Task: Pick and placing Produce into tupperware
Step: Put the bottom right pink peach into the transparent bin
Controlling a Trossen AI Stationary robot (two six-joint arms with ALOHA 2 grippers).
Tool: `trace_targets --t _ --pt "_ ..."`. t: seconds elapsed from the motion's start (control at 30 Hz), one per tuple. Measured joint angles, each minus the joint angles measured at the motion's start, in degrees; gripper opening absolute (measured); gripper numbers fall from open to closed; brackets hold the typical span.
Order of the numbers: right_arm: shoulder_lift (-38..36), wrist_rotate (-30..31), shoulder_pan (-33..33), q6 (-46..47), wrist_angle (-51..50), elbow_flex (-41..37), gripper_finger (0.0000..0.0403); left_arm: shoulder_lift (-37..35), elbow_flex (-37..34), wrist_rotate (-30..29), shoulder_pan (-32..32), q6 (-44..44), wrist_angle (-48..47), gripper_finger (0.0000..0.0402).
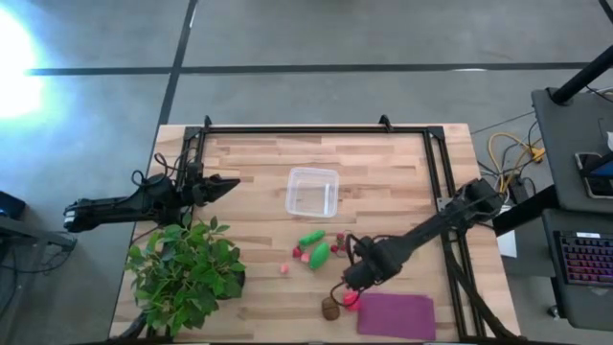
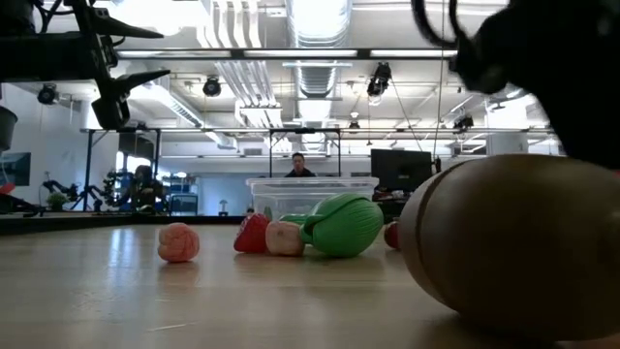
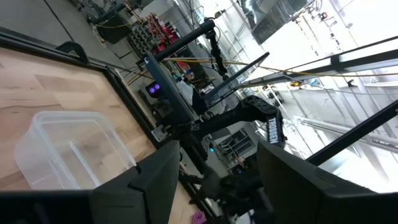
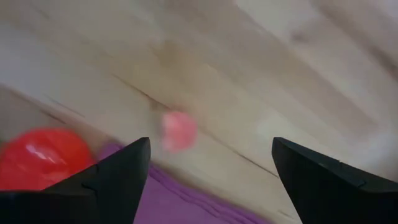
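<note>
the wooden table point(image 1: 259, 172) carried a leafy plant point(image 1: 187, 268) at its left front, a purple mat point(image 1: 396, 315) at its right front and the empty tupperware point(image 1: 312, 192) mid-table. the produce point(image 1: 314, 251) lay scattered before it. right gripper point(image 1: 352, 287) hovered, fingers apart, over a red piece point(image 4: 38, 158); left gripper point(image 1: 230, 185) waited, fingers parted.

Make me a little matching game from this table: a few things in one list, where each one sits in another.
Things:
1. tupperware
2. leafy plant
3. purple mat
4. red piece

Places:
A. near corner on the left arm's side
B. middle of the table, empty
C. just beside the purple mat, under the right tool
D. near edge on the right arm's side

Pairs: 1-B, 2-A, 3-D, 4-C
</note>
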Motion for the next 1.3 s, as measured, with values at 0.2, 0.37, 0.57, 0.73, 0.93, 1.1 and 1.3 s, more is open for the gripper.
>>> trace_targets --t 0.2,0.37,0.57,0.73,0.93,1.1,1.3 --pt "0.08 -1.8 -0.53 7.7 14.06 -6.95 0.0327 0.0 0.0 0.02 0.01 0.0 0.0 0.0201" --pt "0.07 -1.51 0.92 13.3 12.79 -7.99 0.0327 0.0 0.0 0.0 0.0 0.0 0.0 0.0201" --pt "0.21 -1.04 1.19 17.12 12.98 -8.96 0.0327 0.0 0.0 0.02 -0.01 0.0 0.0 0.0201" --pt "0.22 -1.16 1.19 18.04 14.31 -8.96 0.0327 0.0 0.0 0.01 0.0 0.0 -0.01 0.0201" --pt "0.22 -1.3 1.19 18.43 14.41 -9.13 0.0299 0.0 0.0 0.0 0.0 0.0 0.0 0.0201" --pt "0.22 -1.27 1.19 18.44 14.53 -9.61 0.0247 0.0 0.0 0.01 0.0 0.0 0.0 0.0201" --pt "0.24 -1.25 1.59 19.44 17.41 -11.17 0.0232 0.0 0.0 0.0 0.01 0.0 0.0 0.0201"
